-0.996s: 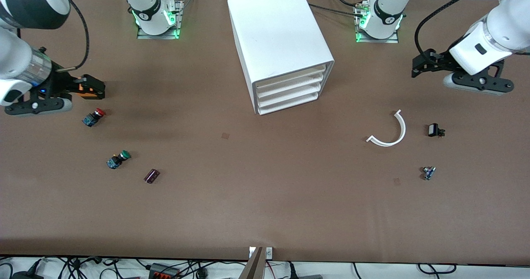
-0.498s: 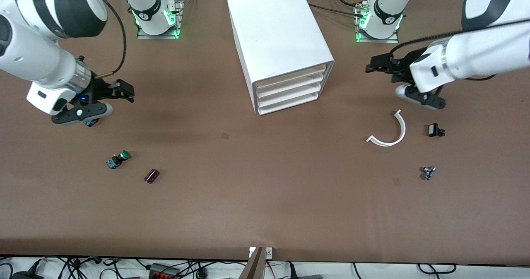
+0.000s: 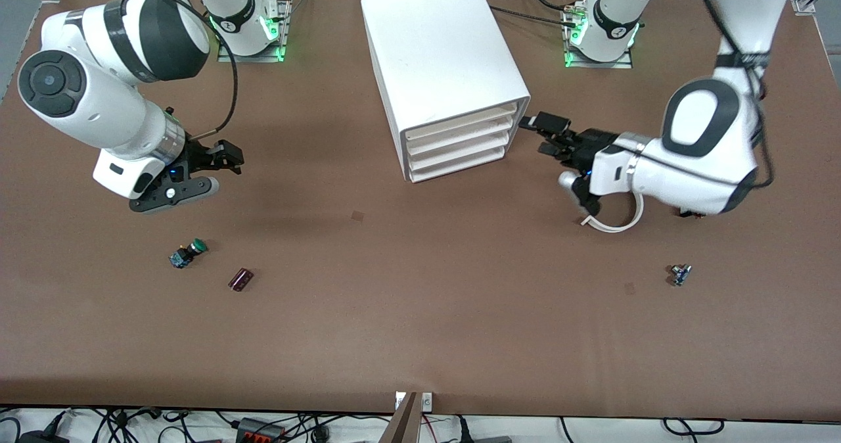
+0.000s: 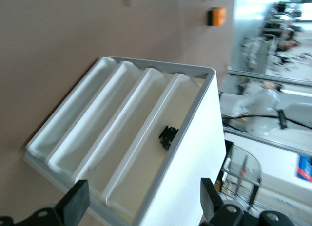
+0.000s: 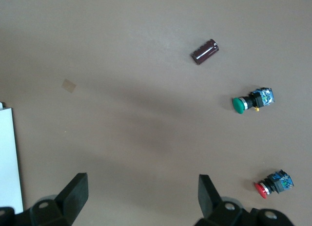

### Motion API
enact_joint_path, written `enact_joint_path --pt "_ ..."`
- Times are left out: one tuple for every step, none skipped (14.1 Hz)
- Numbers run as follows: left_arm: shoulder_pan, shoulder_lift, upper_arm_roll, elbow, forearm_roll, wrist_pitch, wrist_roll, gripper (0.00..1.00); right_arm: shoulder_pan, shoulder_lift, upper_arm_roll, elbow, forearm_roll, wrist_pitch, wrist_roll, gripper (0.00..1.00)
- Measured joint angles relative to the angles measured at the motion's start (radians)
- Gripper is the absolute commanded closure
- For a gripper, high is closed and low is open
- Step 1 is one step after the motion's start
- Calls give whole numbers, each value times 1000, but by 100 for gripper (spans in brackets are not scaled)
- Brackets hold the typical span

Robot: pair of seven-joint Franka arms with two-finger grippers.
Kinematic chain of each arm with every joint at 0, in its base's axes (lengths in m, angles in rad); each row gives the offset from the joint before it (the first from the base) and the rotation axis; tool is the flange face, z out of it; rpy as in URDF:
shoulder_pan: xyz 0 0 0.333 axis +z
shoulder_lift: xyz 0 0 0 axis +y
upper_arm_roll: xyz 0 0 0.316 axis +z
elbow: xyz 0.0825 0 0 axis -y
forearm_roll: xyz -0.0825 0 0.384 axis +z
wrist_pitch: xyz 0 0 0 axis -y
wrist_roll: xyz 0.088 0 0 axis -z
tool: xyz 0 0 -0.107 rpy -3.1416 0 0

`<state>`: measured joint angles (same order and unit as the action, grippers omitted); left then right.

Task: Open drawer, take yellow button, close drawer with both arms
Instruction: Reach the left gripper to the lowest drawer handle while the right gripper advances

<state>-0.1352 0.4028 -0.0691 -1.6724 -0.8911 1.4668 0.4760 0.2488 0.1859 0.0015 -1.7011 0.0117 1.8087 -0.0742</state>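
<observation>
Both arms have swung in toward the cabinet point(image 3: 447, 75) over the last second, your left arm the most. The left gripper point(image 3: 548, 134) now hovers over the bench point(image 3: 420, 311) just beside the cabinet's open front, fingers apart; the right gripper point(image 3: 217, 160) hangs fingers apart over the bench toward its own end. All four trays look pushed in, so aim for the lip of the drawer point(image 3: 460, 119), the uppermost, and pull straight out along its slide. The button looks to be the orange-yellow block beyond the cabinet; a small dark part point(image 4: 168, 137) shows in one tray. Mind the white curved strip point(image 3: 621, 223) under your left wrist. The red-capped switch point(image 5: 273, 183), green-capped switch point(image 3: 188, 253) and dark cylinder point(image 3: 240, 279) lie well apart.
</observation>
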Motion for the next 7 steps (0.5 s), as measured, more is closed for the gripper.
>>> enact_joint_path --pt "-6 41 0 0 -46 0 60 0 6 2 0 2 4 6 0 0" --pt "-10 77 0 -1 -86 0 116 0 10 6 0 5 24 10 0 0" --pt "-13 107 0 -1 -115 0 166 0 14 11 0 10 54 12 0 0" --pt "-16 133 0 -1 -137 0 209 0 16 16 0 17 85 12 0 0" --pt "-19 153 0 -6 -162 0 243 0 16 20 0 21 109 13 0 0" --pt "-24 168 0 -18 -192 -2 267 3 16 24 0 24 130 13 0 0" --pt "-31 176 -1 -42 -225 -3 294 8 16 29 0 26 156 15 0 0"
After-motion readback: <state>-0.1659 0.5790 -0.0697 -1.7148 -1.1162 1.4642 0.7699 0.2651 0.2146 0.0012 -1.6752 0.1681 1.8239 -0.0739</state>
